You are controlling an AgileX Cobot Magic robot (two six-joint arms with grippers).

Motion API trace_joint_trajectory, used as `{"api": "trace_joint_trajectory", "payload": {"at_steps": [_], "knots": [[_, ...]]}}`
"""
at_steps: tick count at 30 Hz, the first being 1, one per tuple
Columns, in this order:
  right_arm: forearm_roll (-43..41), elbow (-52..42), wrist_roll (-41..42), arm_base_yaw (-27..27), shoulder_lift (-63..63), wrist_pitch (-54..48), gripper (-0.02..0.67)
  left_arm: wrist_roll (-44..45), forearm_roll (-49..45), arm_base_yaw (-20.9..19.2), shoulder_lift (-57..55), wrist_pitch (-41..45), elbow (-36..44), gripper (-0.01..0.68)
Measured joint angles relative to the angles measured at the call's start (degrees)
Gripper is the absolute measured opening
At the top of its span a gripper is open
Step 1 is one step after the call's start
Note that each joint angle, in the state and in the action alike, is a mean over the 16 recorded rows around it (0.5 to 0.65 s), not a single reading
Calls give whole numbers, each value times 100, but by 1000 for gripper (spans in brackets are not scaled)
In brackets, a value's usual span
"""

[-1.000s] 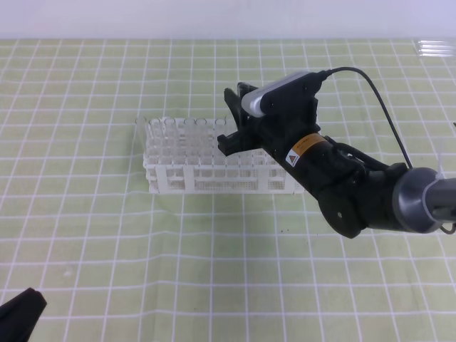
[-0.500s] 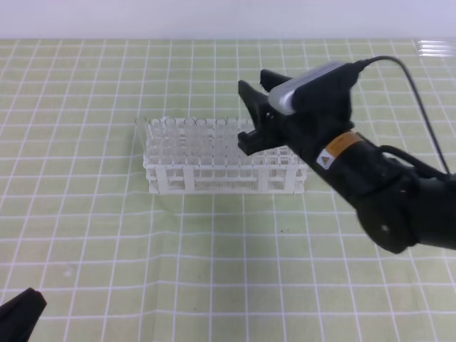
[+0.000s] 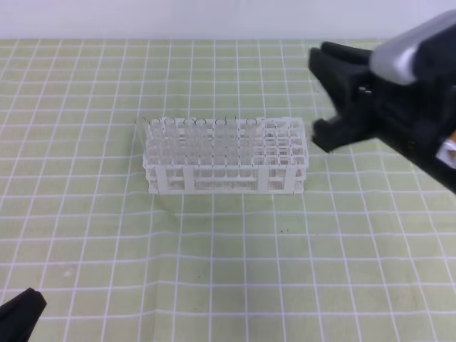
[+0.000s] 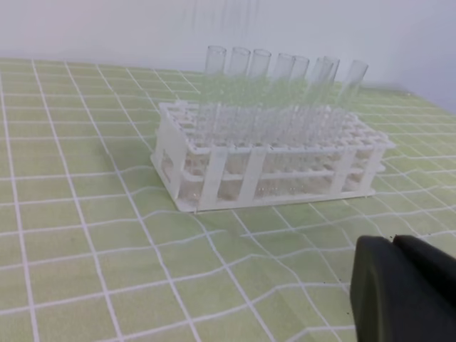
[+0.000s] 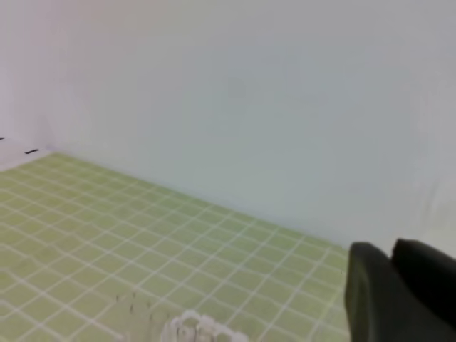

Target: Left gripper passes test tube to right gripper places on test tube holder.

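Note:
The white test tube holder (image 3: 226, 182) stands mid-mat, and the left wrist view shows it from the side (image 4: 214, 182). Several clear test tubes (image 4: 285, 78) stand upright in its left and middle holes. My right gripper (image 3: 317, 51) hangs high at the right, above and beyond the holder's right end, large and blurred. In the right wrist view its fingers (image 5: 370, 285) lie side by side with only a thin seam, and no tube between them. My left gripper (image 3: 25, 310) sits at the bottom left corner, far from the holder, shut and empty (image 4: 393, 241).
A green mat with a white grid (image 3: 107, 235) covers the whole table. A plain white wall (image 5: 214, 85) rises behind it. The right arm's body fills the upper right of the high view.
My right gripper has drawn back from over the holder's right end, rising to the right and nearer the camera. The holder and the left gripper have not moved.

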State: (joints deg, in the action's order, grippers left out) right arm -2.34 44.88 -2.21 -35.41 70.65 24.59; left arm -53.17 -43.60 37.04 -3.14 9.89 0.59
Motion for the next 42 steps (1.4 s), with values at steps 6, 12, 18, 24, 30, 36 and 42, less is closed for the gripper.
{"api": "trace_joint_trajectory", "payload": {"at_steps": [6, 12, 18, 24, 30, 36, 42], "knots": [[34, -541, -33, 0, -1283, -963, 13, -1, -3, 1, -5, 5, 20, -2], [119, -1220, -145, 0, -2432, -1832, -12, -1, -6, 2, -9, 9, 33, -2], [208, -1763, -257, 0, -3153, -2648, -13, 0, -8, 2, -12, 12, 46, -2], [267, -2051, -306, 0, -3393, -3018, -13, 3, -8, 2, -13, 10, 46, -2], [187, -2162, -299, 48, -3440, -3030, -13, 2, -2, 0, -4, 17, 13, -2], [57, -2377, -300, 457, -3722, -2957, -14, 1, -1, 0, -2, 34, 7, -2], [60, -2935, -307, 1260, -4484, -2862, -14, 0, -3, 0, -5, 55, 20, -2]]}}
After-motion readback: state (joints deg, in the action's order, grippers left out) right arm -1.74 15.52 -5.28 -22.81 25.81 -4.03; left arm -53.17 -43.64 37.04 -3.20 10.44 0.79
